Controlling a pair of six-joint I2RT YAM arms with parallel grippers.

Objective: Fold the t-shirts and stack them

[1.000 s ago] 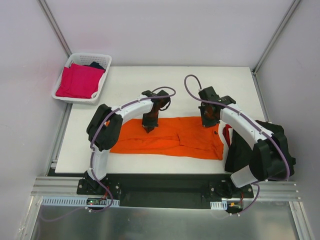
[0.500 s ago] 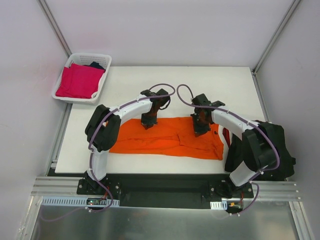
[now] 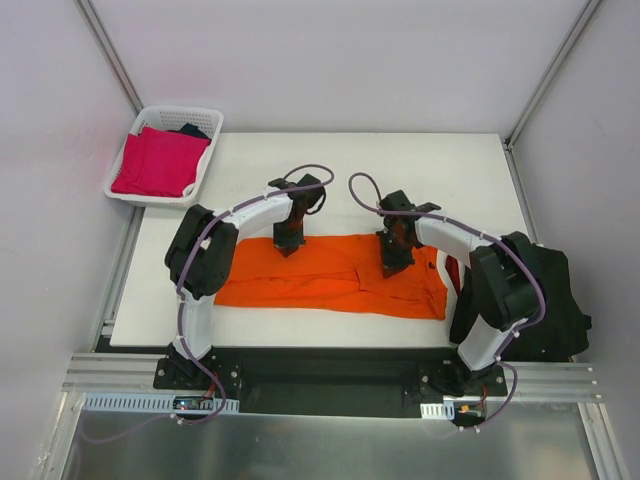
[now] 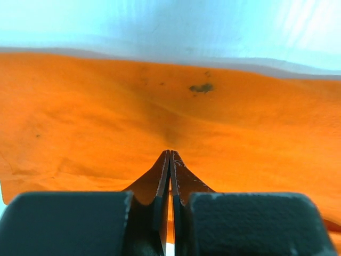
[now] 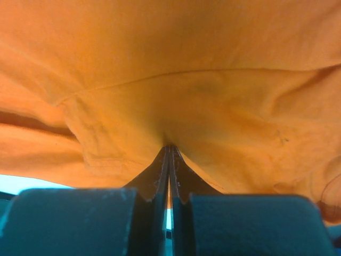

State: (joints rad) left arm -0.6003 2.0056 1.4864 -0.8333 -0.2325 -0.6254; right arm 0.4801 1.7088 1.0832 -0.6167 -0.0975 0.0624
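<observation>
The bright orange t-shirt (image 3: 330, 285) lies spread flat across the near half of the white table (image 3: 450, 170). My left gripper (image 3: 287, 247) is shut, its tips resting on the shirt well inside its far edge, left of centre; in the left wrist view the jaws (image 4: 170, 152) meet with nothing between them. Right of centre, my right gripper (image 3: 388, 268) is shut too, its tips (image 5: 169, 146) pressed into a small pucker of orange cloth. A magenta-pink t-shirt (image 3: 158, 162) lies folded in the basket. Black cloth with red trim (image 3: 455, 272) hangs at the table's right edge.
A white lattice basket (image 3: 205, 118) sits off the table's far left corner, with a dark item (image 3: 190, 130) behind the pink shirt. Grey walls close in on three sides. The arm bases stand on a black rail at the near edge.
Both shut grippers have slid leftward over the orange shirt, the right one also coming nearer. The shirt's left end has spread slightly further left.
</observation>
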